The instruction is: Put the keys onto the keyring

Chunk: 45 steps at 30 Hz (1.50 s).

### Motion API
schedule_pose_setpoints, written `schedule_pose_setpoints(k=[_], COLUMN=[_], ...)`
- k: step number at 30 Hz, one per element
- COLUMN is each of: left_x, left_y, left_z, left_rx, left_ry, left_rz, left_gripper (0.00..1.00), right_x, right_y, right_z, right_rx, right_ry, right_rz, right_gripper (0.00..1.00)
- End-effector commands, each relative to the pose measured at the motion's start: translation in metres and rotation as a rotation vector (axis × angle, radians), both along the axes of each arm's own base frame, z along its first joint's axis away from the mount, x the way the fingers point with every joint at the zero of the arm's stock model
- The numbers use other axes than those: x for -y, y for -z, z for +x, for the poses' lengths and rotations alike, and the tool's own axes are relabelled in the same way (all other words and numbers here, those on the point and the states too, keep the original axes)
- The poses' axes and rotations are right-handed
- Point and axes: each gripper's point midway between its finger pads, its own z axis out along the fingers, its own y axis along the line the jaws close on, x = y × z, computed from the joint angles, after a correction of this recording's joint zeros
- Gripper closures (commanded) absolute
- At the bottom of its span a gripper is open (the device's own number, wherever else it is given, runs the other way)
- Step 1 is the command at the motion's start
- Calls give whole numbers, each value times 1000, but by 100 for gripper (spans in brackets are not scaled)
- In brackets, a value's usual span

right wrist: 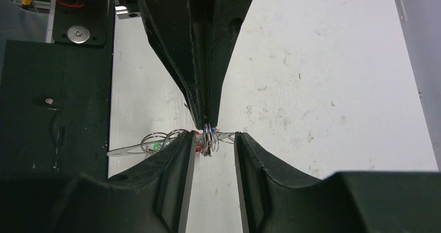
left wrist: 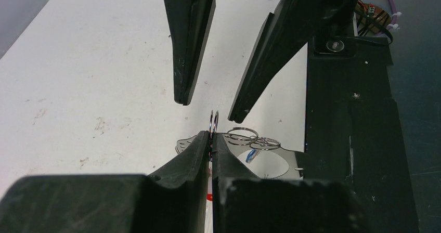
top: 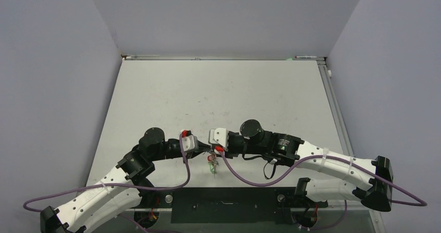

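Keyring (left wrist: 213, 118) pinched in shut left tool (left wrist: 212, 138), right tool (right wrist: 214, 136) part open astride it, holding nothing

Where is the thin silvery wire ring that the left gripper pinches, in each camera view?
Top external: thin silvery wire ring low centre, between both gripper tips, barely separable from the dangling keys.
Left wrist: centre, edge-on, poking up from the shut left gripper.
Right wrist: centre, at those tips, between the fingers of the open right gripper.
Shared landmark: black base plate by the arms' bases.
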Motion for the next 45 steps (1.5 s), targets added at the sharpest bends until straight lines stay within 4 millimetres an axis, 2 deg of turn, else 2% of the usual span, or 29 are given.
schedule_pose_setpoints(k=[1, 6, 14, 28, 36, 38, 39, 40, 43, 45], left_x=[5, 5, 4, 3, 3, 3, 3, 3, -2, -8], left_y=[-39, -39, -39, -39, -38, -38, -38, -43, -57, -64], left_z=[-4, -5, -5, -5, -6, -6, -6, -5, -4, -2], left_rx=[81, 83, 85, 87, 84, 85, 85, 98, 145, 174], left_ry=[34, 36, 34, 30, 31, 29, 28, 26, -1, -37], left_rz=[-82, -84, -86, -88, -87, -88, -89, -104, -149, -181], left_gripper=[100, 100, 100, 100, 100, 100, 99, 91, 51, 40], right_x=[-7, -8, -9, -8, -8, -7, -7, -7, -6, -5], right_y=[-5, 0, 5, 12, 6, 3, 2, 1, -3, -8], right_z=[8, 8, 9, 9, 11, 12, 12, 12, 10, 9], right_rx=[45, 38, 32, 33, 56, 68, 73, 76, 81, 85], right_ry=[19, 17, 10, 8, 10, 14, 14, 15, 13, 13], right_rz=[31, 21, 7, -10, 9, 26, 34, 41, 70, 100], right_gripper=[66, 68, 78, 78, 94, 95, 95, 95, 95, 95])
